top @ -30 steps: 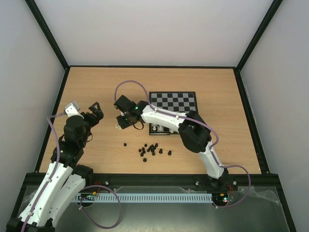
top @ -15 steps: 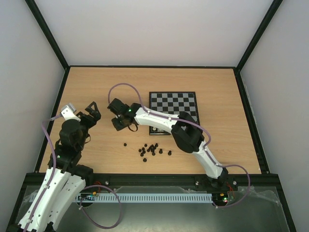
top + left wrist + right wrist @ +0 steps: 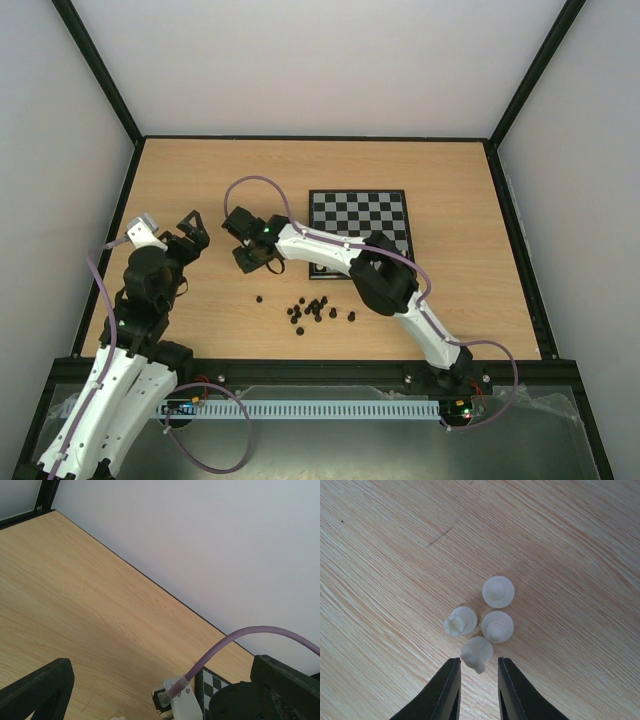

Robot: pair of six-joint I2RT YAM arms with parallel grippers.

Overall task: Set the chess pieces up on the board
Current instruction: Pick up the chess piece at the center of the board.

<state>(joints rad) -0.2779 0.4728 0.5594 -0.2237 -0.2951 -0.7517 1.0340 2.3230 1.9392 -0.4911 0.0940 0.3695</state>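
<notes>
Hovering over a tight cluster of four white chess pieces (image 3: 496, 626), the right gripper (image 3: 478, 664) is keeping its jaws narrowly parted and empty, with the nearest piece sitting right at the mouth between the fingertips. The cluster is lying on the wooden table (image 3: 450, 180), just off the left edge of the board (image 3: 360, 215). The left gripper (image 3: 192, 229) is hanging spread wide and gripping nothing, near the table's left edge.

The job is looking well under way. The board's visible squares are showing white pieces standing, though the right arm is hiding part of its near edge. Black pieces (image 3: 315, 308) are lying scattered toward the middle of the table's near edge, waiting with the white four.

Compared with a second ago, the right gripper is sitting lower above the cluster. The left arm is drawn back toward the left edge. Over the last half second almost nothing is changing.
</notes>
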